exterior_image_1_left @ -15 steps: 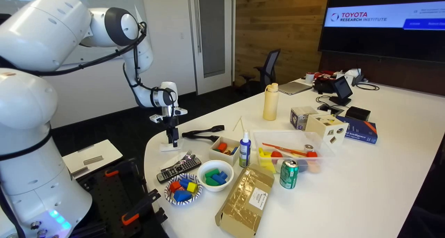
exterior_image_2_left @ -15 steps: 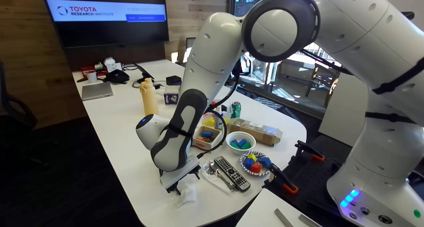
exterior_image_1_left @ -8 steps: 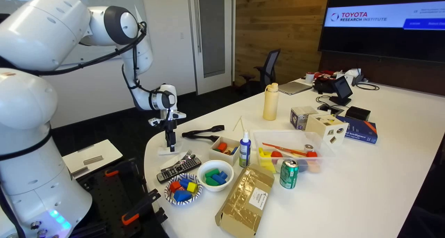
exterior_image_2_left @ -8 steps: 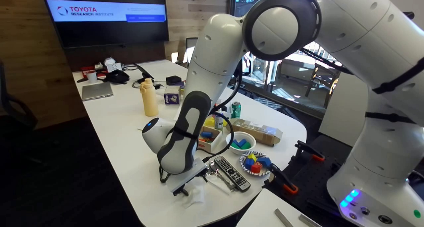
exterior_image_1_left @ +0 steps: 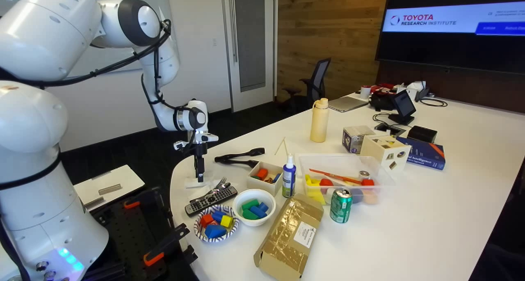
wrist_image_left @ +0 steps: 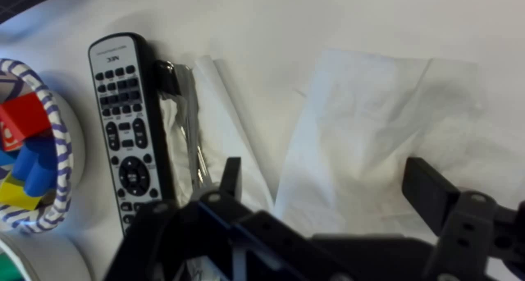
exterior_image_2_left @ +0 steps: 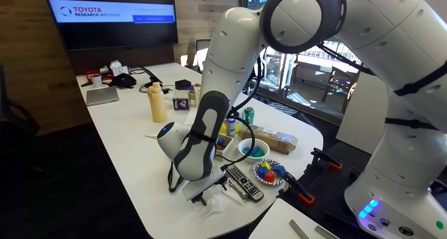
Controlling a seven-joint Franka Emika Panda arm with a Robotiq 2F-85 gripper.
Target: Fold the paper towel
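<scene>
The paper towel lies creased on the counter, below my fingers and near its rounded corner. In the wrist view the fingers are parted wide, released, one showing against the towel and the other against the white napkin beside it. Whether either tip touches paper, I cannot tell. The towel is wrinkled through its middle, with a paler band down the side nearest the napkin; my fingers hide its lower part there.

On the napkin I have silver cutlery, with the remote just beside it. Next along comes the patterned bowl, holding red, blue and yellow blocks, and near that the white bowl with green and blue pieces in it. In an exterior view I see black tongs lying near me, a small box of blocks, and the blue spray bottle standing close to that box. On the same counter are the cardboard carton, the green can and, farther along, the yellow bottle, upright.
</scene>
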